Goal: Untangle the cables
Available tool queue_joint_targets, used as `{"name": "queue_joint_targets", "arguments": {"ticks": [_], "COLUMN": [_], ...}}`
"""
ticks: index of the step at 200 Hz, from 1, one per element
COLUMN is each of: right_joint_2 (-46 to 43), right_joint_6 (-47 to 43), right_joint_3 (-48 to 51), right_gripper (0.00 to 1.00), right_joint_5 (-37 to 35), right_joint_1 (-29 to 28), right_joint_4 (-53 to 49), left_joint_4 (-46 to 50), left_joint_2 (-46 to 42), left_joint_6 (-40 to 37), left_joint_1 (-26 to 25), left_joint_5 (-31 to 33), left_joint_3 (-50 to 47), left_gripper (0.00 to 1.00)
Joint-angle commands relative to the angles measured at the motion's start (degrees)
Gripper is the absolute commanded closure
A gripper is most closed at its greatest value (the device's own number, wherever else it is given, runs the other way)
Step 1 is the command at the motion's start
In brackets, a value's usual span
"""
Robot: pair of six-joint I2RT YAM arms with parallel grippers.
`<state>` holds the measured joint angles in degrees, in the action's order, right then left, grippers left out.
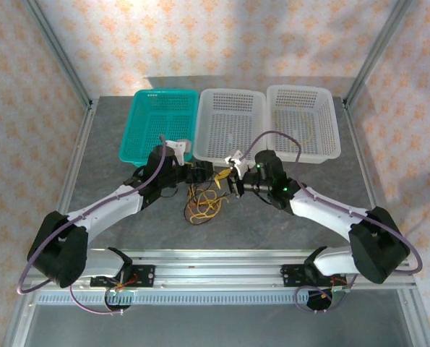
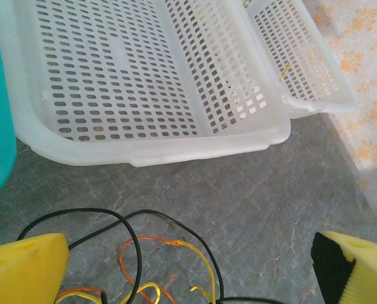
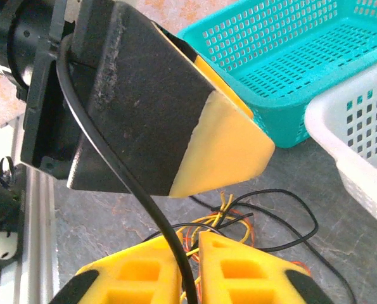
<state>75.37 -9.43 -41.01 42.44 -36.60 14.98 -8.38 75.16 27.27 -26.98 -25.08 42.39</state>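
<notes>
Cables (image 1: 204, 202) lie in a loose black, yellow and orange tangle on the grey worktop (image 1: 113, 144), just in front of the baskets and between the two grippers. Along the back, a teal basket (image 1: 160, 123) stands at the left. Touching it is a white basket (image 1: 233, 123), then a second white basket (image 1: 303, 119) with a thin yellow strand (image 1: 310, 134) lying inside.

The left gripper (image 2: 188, 272) hangs high over the left part of the tangle. Its jaws are spread wide, with nothing between the yellow fingertips (image 2: 23, 266). Black, orange and yellow loops lie on the worktop beneath it.

The right gripper (image 3: 188, 272) sits just to the right, close against the left one. Its yellow fingers are drawn nearly together, and a black cable (image 3: 112, 164) passes through the narrow gap between them. From there the black cable rises up and to the left across the side of the left gripper's finger. More loops rest on the worktop beyond.
</notes>
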Motion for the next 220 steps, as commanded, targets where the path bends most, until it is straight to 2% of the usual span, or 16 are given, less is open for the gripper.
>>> {"name": "queue_joint_targets", "arguments": {"ticks": [1,22,62,116,156,192,220], "right_joint_2": [-2.5,-3.7,-6.5,-9.3,-9.0,-8.7,-10.1], "right_joint_6": [-0.3,-0.3,0.4,1.9,5.5,8.6,9.9], "right_joint_3": [-1.3,-2.0,-3.8,-7.1,-6.8,-6.6,-7.7], "right_gripper": [0.93,1.0,1.0,1.0,1.0,1.0,1.0], "right_joint_5": [-1.4,-2.2,-6.8,-18.1,-23.4,-26.6,-30.5], "right_joint_1": [-0.3,-0.3,-0.3,-0.3,-0.3,-0.3,-0.3], "right_joint_4": [0.6,-0.5,-2.8,-7.5,-7.4,-6.5,-8.1], "left_joint_4": [0.6,1.5,6.7,9.2,5.6,7.6,5.7], "left_joint_2": [0.4,1.0,1.1,-1.0,-4.1,-2.9,-4.4], "left_joint_6": [-1.3,-2.0,-6.2,-7.6,-4.4,-3.2,-0.5], "left_joint_1": [0.3,0.2,-2.5,-7.3,-9.4,-15.6,-16.7], "left_joint_5": [0.1,0.5,7.4,14.5,16.2,24.7,28.3], "left_joint_3": [1.5,2.1,2.8,1.0,-3.0,-3.1,-6.8], "left_gripper": [0.0,0.01,0.01,0.01,0.01,0.01,0.01]}}
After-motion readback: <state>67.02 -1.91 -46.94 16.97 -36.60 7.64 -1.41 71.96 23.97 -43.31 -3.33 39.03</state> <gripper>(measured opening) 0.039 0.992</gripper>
